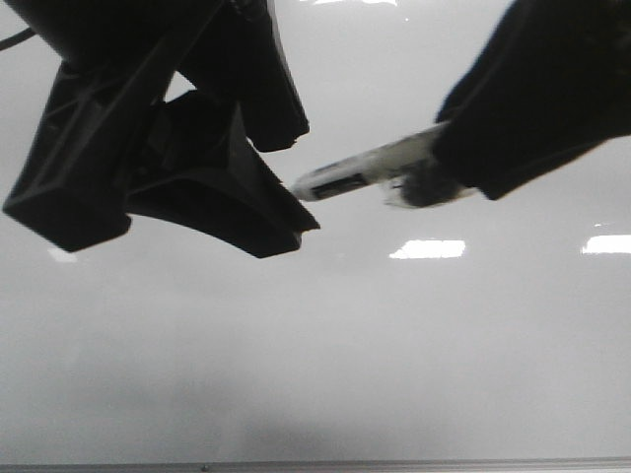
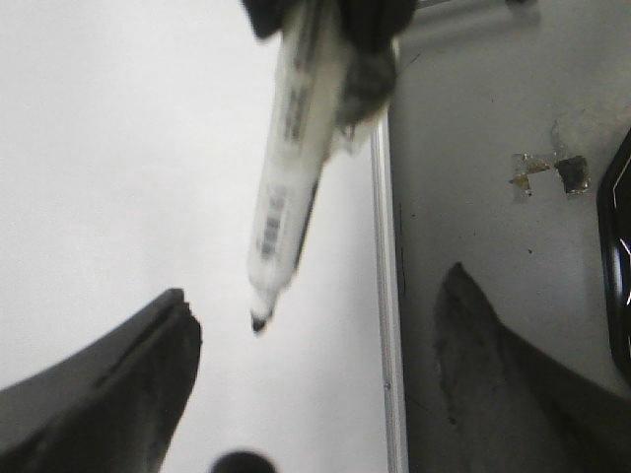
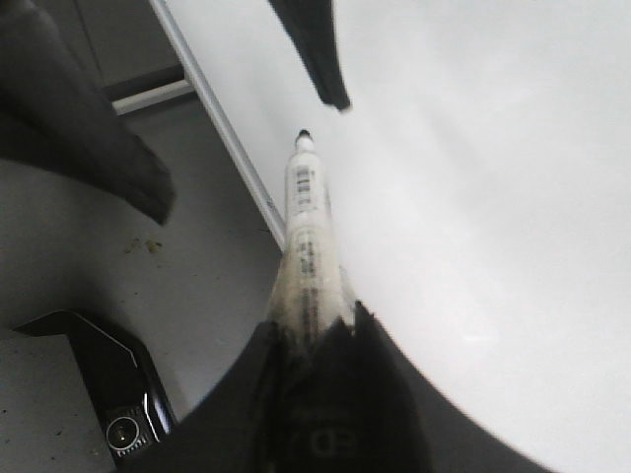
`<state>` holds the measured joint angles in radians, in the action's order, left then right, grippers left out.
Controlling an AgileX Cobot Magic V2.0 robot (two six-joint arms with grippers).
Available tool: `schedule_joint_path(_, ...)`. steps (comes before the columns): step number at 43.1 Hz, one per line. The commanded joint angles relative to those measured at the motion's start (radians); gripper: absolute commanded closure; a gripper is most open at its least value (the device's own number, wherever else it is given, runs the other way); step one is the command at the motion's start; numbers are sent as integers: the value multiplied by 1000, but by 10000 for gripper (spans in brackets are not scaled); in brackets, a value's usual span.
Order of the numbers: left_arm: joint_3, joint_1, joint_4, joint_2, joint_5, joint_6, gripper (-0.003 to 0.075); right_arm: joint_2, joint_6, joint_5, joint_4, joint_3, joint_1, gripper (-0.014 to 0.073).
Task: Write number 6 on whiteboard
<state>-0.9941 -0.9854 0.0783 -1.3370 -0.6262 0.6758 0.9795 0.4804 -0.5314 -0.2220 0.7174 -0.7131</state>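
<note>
The whiteboard (image 1: pixel 325 345) is a glossy grey-white board filling the front view. No number 6 shows on it in any view. My right gripper (image 1: pixel 434 177) is shut on a white marker (image 1: pixel 360 169) and holds it above the board, its bare dark tip pointing at my left gripper (image 1: pixel 296 182). The left gripper is open and empty. In the left wrist view the marker tip (image 2: pixel 259 320) hangs between the spread left fingers (image 2: pixel 138 384), touching neither. In the right wrist view the right gripper (image 3: pixel 314 320) clamps the marker (image 3: pixel 308 222) by its rear half.
The board's thin frame edge (image 1: pixel 315 464) runs along the front. Beside the board lies a grey table surface (image 2: pixel 493 118) with a black device (image 3: pixel 99 379) on it. Bright light reflections (image 1: pixel 427 248) lie on the board.
</note>
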Motion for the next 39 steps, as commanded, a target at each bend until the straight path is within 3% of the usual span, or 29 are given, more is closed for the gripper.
schedule_joint_path(1, -34, -5, -11, 36, 56, -14, 218, -91, 2, 50, -3, -23, 71, 656)
schedule_joint_path(6, -34, -5, -11, 36, 56, -14, 325, -169, 2, 51, -3, -59, 152, 656)
schedule_joint_path(15, -34, -3, -26, 36, 43, -14, 741, -228, 2, 50, -3, -61, 193, 656)
schedule_joint_path(25, 15, 53, -200, 89, 93, -18, 741, -228, 2, 73, -3, -61, 193, 656)
schedule_joint_path(30, 125, 116, -306, 188, 180, -18, 741, -220, 2, 145, -4, -61, 193, 656)
schedule_joint_path(39, 368, 126, -420, 480, 353, -18, 741, -112, 1, 302, -17, -54, 198, 656)
